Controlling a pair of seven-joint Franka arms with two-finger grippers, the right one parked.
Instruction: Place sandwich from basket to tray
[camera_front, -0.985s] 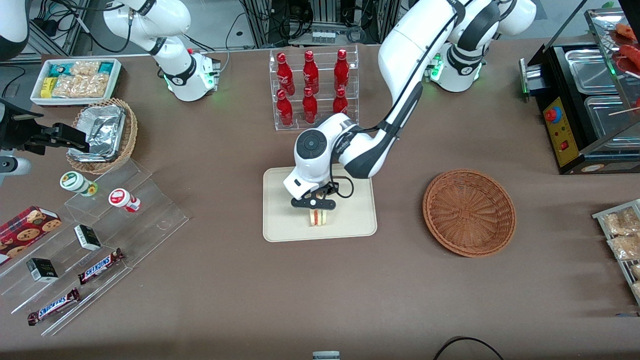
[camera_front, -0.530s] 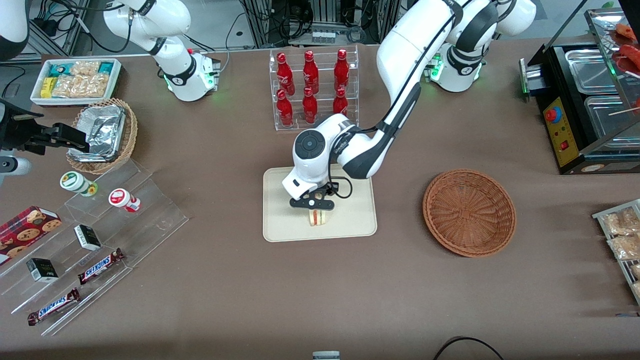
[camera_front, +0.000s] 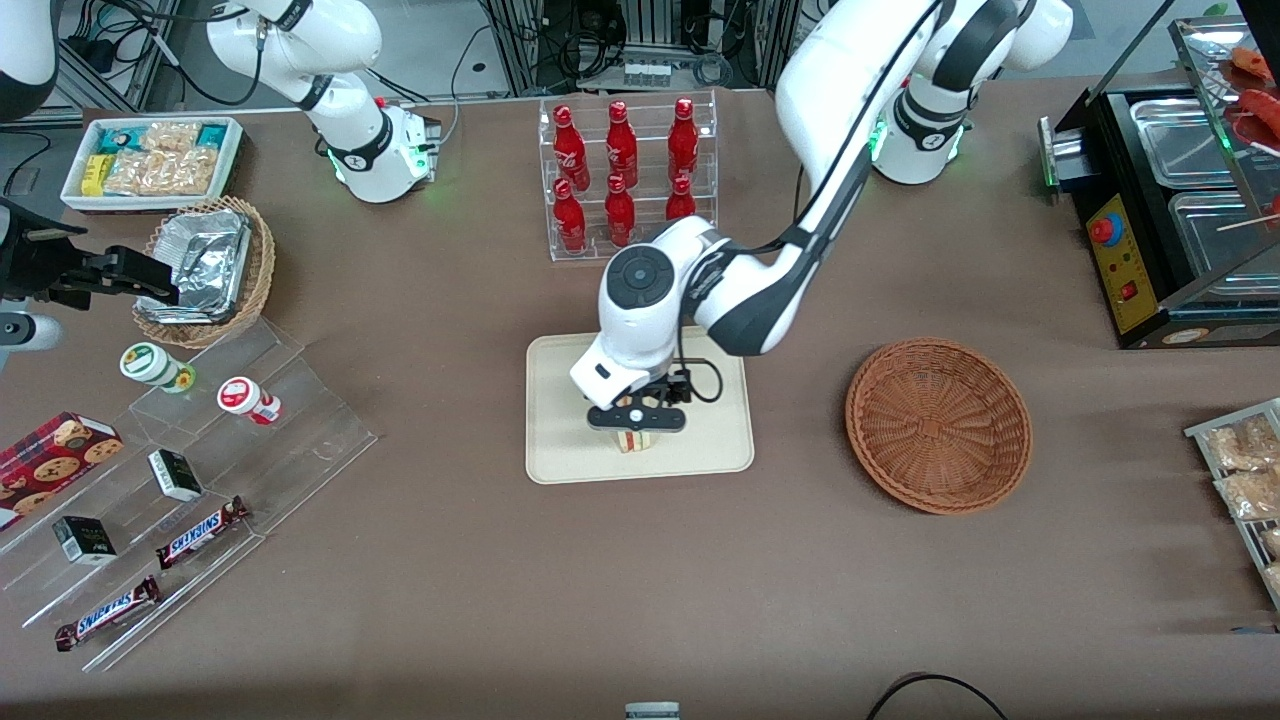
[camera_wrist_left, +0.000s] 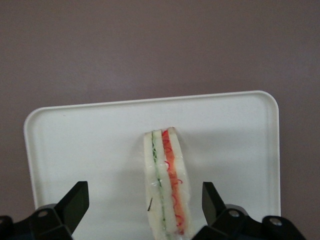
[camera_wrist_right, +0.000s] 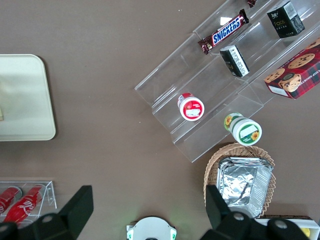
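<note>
One sandwich (camera_wrist_left: 166, 185) upright on tray (camera_wrist_left: 75, 145) | my pincer (camera_wrist_left: 145, 210) directly above, spread wide, gripping nothing | long axis 12-to-6 between my fingers (camera_wrist_left: 75, 202).

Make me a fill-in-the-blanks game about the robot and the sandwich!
1. The sandwich stands on the cream ____.
2. The gripper is ____, its fingers apart on either side of the sandwich.
3. The brown basket holds ____.
4. The bottles in the clear rack are colored ____.

Missing words: tray; open; nothing; red
</note>
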